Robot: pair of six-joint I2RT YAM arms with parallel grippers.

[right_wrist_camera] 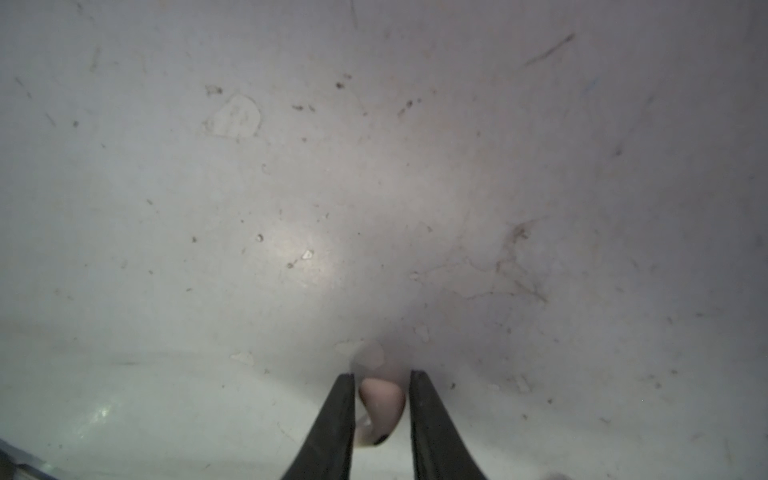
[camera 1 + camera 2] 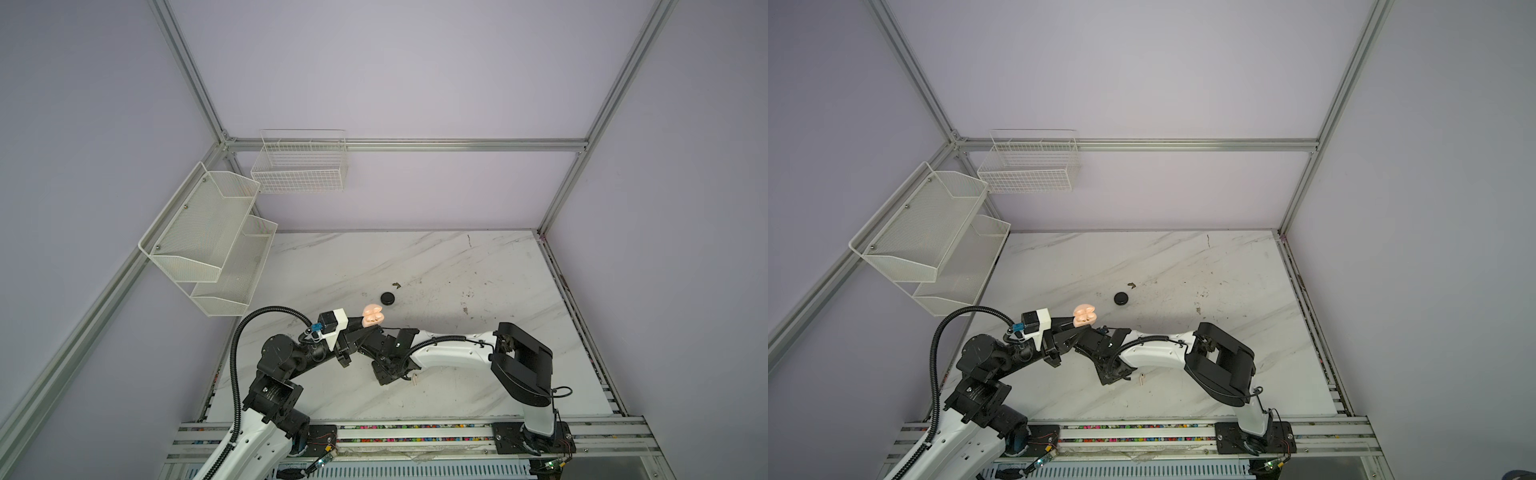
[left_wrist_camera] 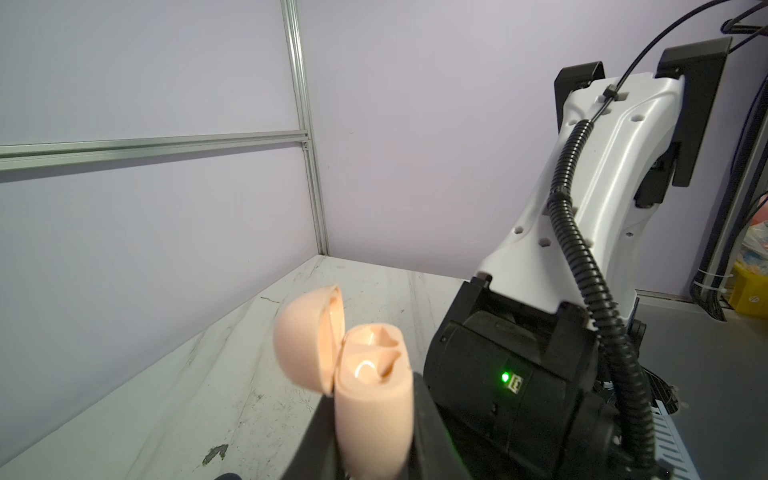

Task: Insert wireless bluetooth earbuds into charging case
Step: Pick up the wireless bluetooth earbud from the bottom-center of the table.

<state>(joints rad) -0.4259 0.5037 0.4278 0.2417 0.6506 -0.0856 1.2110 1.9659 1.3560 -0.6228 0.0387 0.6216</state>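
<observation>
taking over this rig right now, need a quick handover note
left gripper: shut on the peach charging case, held above the table, lid open; its wells look empty.
right gripper: pointing down at the table, fingers either side of a pale earbud; a firm pinch is not confirmed.
In a top view a pale bud lies beside that gripper, possibly the same one.
A black round case sits closed farther back.
Done: case up and open. Left: grip the earbud, lift it, seat it in a well.
</observation>
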